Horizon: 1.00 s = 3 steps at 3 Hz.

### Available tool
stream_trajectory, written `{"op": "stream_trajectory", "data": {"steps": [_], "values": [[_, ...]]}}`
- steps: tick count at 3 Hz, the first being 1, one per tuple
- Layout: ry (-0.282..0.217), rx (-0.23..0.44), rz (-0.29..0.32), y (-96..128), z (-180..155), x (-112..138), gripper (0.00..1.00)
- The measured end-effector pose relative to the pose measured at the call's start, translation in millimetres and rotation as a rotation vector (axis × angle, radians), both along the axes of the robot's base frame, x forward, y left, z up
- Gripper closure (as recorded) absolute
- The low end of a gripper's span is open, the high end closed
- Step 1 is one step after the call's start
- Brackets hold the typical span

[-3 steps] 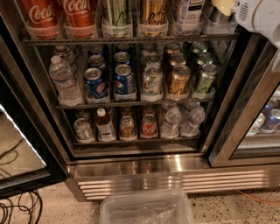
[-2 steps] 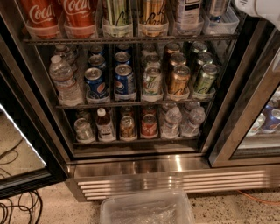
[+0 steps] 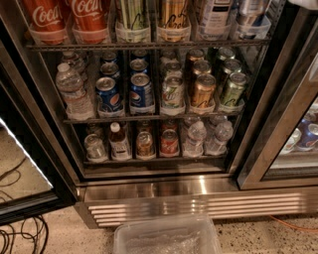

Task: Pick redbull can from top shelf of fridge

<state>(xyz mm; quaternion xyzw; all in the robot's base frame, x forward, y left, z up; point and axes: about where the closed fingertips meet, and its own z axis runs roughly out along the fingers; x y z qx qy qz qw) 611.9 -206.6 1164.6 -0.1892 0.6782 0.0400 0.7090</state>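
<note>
Many canned and bottled drinks [image 3: 141, 94] fill a large stainless steel fridge [image 3: 164, 187];
the slim blue-and-silver redbull can [image 3: 251, 9] stands at the right end of the top shelf [image 3: 149, 45]; the white gripper [image 3: 304, 2] shows at the top right corner; open or closed, cannot tell.

A shop or canteen: stocked commercial drinks fridge [image 3: 198, 187], claw [image 3: 304, 2] top right.

The fridge [image 3: 198, 186] shows three wire racks [image 3: 149, 159]; its top shelf [image 3: 149, 44] holds two Coca-Cola cans [image 3: 44, 17], one redbull can [image 3: 248, 10] and three other tall drinks [image 3: 131, 17]. Two Pepsi cans [image 3: 141, 92] front the middle rack [image 3: 149, 118], one clear bin [image 3: 166, 238] sits below, and one pincer [image 3: 305, 2] edges the top-right corner.
</note>
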Motion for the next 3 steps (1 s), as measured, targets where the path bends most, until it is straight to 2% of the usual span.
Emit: {"op": "stream_trajectory", "data": {"steps": [1,2,3], "values": [[0.067,-0.007,0.001,-23,-19,-24,1.00],[0.137,0.003,0.079,-26,-39,-47,1.00],[0.137,0.003,0.079,-26,-39,-47,1.00]]}}
